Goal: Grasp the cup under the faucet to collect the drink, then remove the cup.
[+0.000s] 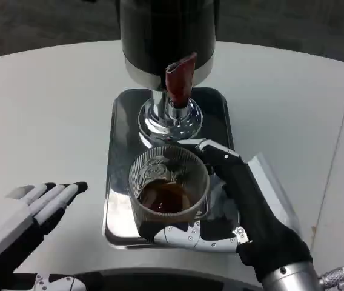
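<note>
The cup (169, 189) is held in the air above the shiny metal tray (116, 182) just in front of the dispenser's chrome base, a bit nearer the camera than the red faucet handle (180, 79). It's a clear ribbed glass with dark brown drink pooled in the bottom. The right robot hand (226, 206) is wrapped around it from the right side: one finger runs along the far rim and another curls under the near side of the glass, so the cup is grasped between them. The black palm presses against the cup's right wall, and the forearm comes in from the lower right corner, angled up toward the dispenser (166, 36).

The left robot hand (23, 212) is off to the left, well apart from the tray, high over the white tabletop (45, 115). It's released, fingers stretched out straight and lying close together, pointing up and to the right, holding nothing. The white back faces up.
</note>
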Controlling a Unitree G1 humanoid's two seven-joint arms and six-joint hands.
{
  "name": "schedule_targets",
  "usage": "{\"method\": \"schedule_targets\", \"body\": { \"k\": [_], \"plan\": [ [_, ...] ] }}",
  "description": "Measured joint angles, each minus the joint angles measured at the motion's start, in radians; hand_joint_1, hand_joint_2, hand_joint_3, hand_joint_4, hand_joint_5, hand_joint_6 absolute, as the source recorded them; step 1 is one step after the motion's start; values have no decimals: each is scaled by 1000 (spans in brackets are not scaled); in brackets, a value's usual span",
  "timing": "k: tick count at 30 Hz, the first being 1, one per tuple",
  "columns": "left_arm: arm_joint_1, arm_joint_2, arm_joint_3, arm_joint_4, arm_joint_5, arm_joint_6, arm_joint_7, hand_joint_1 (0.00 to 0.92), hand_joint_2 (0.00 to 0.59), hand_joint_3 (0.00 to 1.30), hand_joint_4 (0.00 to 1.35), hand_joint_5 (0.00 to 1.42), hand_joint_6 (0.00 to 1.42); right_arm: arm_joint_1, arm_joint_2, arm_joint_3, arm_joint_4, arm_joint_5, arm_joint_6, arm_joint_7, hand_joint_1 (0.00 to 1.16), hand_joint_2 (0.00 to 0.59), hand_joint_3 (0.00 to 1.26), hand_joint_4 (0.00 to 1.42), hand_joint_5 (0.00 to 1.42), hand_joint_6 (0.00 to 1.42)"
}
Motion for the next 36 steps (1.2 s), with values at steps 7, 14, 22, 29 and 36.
{"method": "schedule_targets", "body": {
  "k": [7,14,22,29,36],
  "plan": [
    [42,-66,2,-24,35,-2,92,0,89,0,0,0,0,39,-1,47,-106,-35,20,39,1094,119,769,1006,998,1331],
    [35,-67,-23,-41,62,-1,97,0,87,0,0,0,0,78,-8,57,-125,-54,20,46,1088,118,771,1006,999,1331],
    [8,-74,-88,-73,83,18,97,0,84,0,0,0,0,123,-37,55,-165,-61,20,47,1082,125,771,1006,1000,1331],
    [-9,-78,-118,-74,116,40,97,0,83,0,0,0,0,164,-40,54,-206,-61,19,49,1080,127,772,1006,1000,1329],
    [-31,-78,-132,-68,116,51,97,0,82,0,0,0,0,180,-39,52,-206,-57,19,49,1079,127,778,1017,1000,1329]
  ]
}}
